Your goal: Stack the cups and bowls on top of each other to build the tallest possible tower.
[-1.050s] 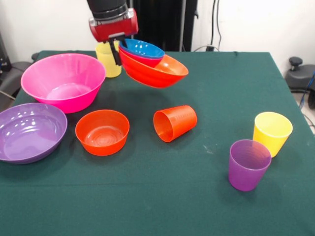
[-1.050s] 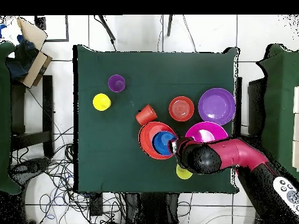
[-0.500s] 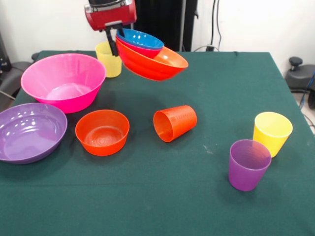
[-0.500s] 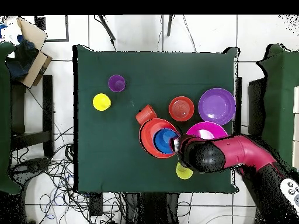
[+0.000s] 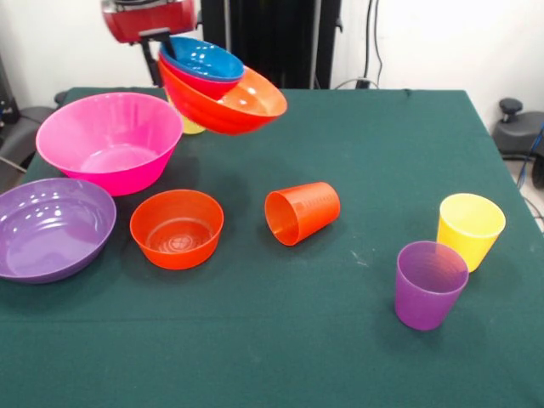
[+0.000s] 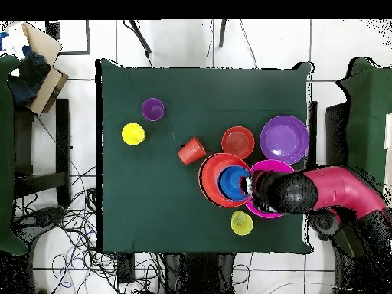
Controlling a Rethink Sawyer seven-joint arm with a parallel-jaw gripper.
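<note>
My gripper (image 5: 164,41) is shut on the rim of a tilted stack of bowls held in the air: the wide orange bowl (image 5: 234,106) with a magenta bowl (image 5: 192,79) and a blue bowl (image 5: 204,58) nested inside. From overhead the stack (image 6: 215,180) overlaps the edge of the big pink bowl (image 6: 269,166). That pink bowl (image 5: 93,127) stands empty on the table. Near it are the shallow purple bowl (image 5: 47,225) and a small orange bowl (image 5: 177,228). An orange cup (image 5: 303,211) lies on its side. A yellow cup (image 5: 469,229) and a purple cup (image 5: 429,285) stand upright. Another yellow cup (image 6: 242,223) stands behind the stack.
The green cloth's near edge (image 5: 272,399) is in front of the cups. Off the table, in the overhead view, are a cardboard box (image 6: 42,57) and cables on the floor (image 6: 69,222).
The gripper has carried the bowl stack up and leftward in the front view, toward the pink bowl. Everything on the table has stayed put.
</note>
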